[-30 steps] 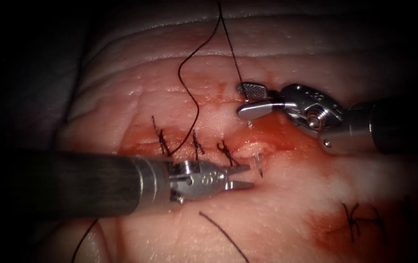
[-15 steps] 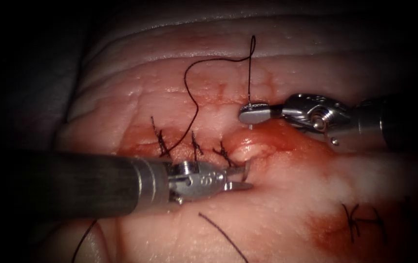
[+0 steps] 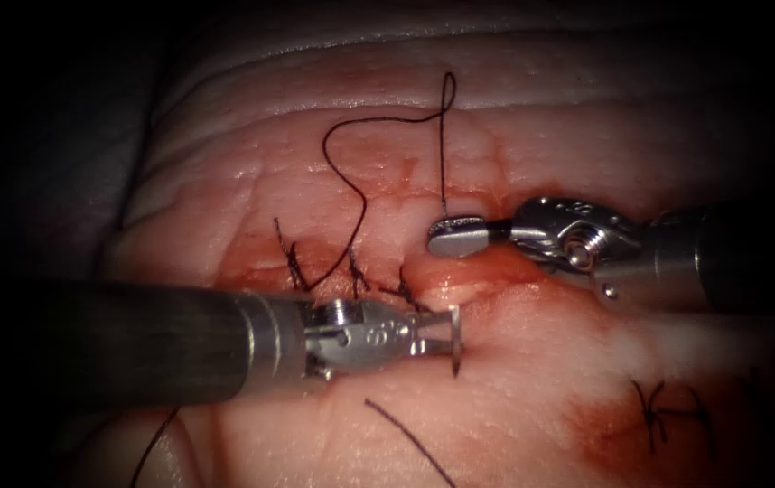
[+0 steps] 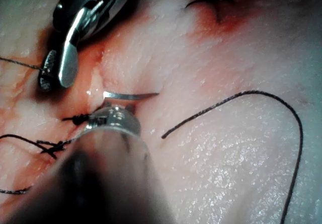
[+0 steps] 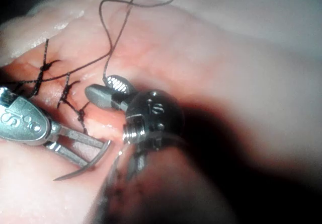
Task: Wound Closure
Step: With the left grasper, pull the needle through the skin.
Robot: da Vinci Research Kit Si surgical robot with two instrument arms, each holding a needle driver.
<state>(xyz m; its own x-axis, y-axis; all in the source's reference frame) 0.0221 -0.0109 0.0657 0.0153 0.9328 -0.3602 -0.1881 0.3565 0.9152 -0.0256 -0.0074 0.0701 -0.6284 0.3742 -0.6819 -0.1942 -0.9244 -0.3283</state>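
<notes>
Nearest us, the left tool [image 3: 437, 336] holds its jaws open, the needle [image 3: 454, 342] lying across their tips, just below the cut [image 3: 460, 280]. A second ago only the point stood out of the tissue [image 3: 532, 398]; now most of the curve is free, so the needle is being pushed through. Further back, the right tool [image 3: 452, 237] has closed its jaws since then. The thread [image 3: 351, 194] rises from them and loops beyond. Next, I judge, thread must follow the needle through.
</notes>
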